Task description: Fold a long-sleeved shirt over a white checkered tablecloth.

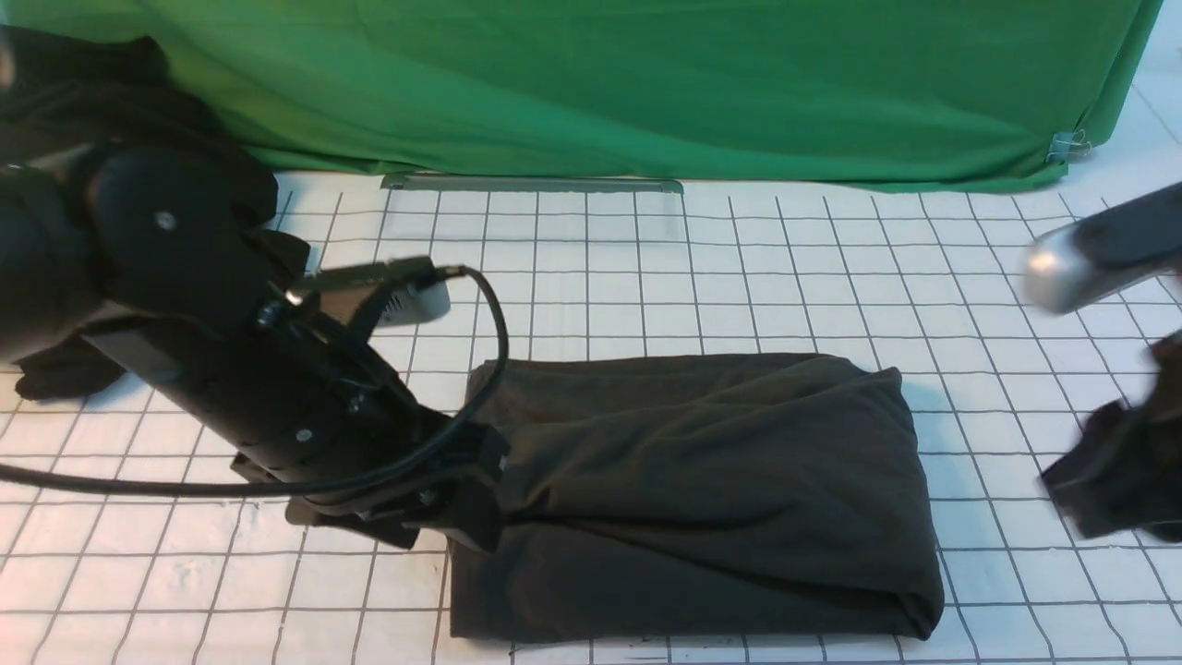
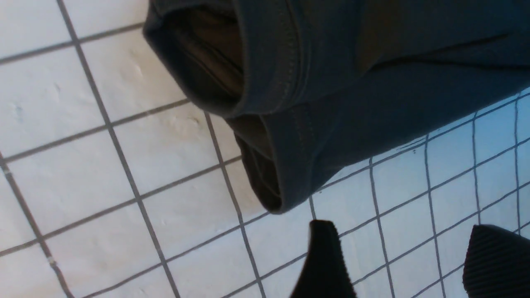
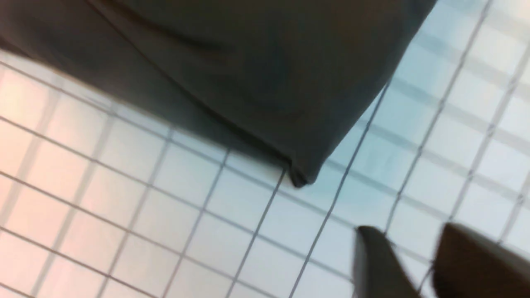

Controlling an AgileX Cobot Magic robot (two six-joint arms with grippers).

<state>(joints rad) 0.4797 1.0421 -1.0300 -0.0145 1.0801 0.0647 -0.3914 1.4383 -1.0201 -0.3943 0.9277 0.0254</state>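
Observation:
The long-sleeved shirt lies folded into a dark grey rectangle on the white checkered tablecloth. My left gripper is low at the shirt's left edge. In the left wrist view its fingers stand wide apart over bare tablecloth, just short of the stitched hems of the shirt; the left gripper is open and empty. My right gripper is blurred, out to the right of the shirt. In the right wrist view the right gripper shows a narrow gap holding nothing, near a corner of the shirt.
A green cloth backdrop hangs along the far side, with a metal strip at its foot and a clip at the right. A black heap of cloth lies at the back left behind my left arm.

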